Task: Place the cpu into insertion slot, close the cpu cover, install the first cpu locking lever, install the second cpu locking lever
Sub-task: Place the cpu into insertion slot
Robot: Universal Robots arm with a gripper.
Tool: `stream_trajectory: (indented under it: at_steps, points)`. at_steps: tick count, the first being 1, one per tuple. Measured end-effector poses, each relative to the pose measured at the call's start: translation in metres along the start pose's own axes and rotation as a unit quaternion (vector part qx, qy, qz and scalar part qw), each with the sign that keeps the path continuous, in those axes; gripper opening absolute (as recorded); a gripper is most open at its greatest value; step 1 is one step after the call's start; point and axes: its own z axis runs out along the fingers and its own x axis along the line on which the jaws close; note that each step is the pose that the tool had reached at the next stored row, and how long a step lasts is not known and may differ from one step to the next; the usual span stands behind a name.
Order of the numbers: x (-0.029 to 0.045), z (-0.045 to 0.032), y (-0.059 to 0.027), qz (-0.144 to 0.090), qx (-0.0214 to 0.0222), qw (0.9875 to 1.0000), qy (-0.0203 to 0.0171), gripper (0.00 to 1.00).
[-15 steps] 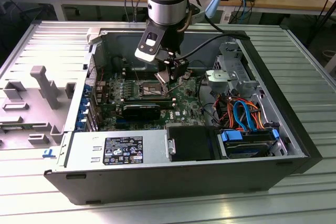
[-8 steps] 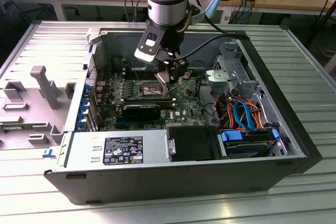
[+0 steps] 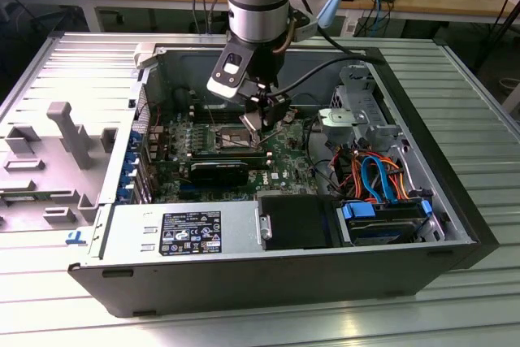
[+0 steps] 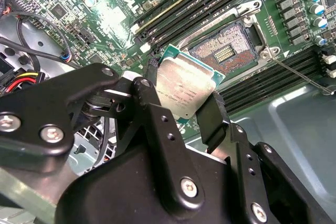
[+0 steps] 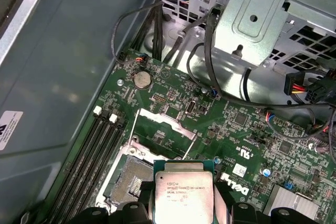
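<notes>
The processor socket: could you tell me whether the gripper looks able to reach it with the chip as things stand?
Probably yes. The gripper holds the chip close above the open socket, the cover is swung up, and nothing seems to lie between them.

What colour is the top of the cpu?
The cpu top is silvery-grey, best in the second wrist view.

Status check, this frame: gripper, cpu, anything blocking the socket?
Status: gripper shut on the cpu, held above the insertion slot, not seated. The cpu cover stands open. Nothing in the way.
</notes>
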Motion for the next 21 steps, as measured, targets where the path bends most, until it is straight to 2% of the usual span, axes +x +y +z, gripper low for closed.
stream_trajectory:
  at_steps: [21]
  points:
    - [-0.0001, 0.0026, -0.0002, 0.007, -0.0002, 1.0, -0.0007, 0.54]
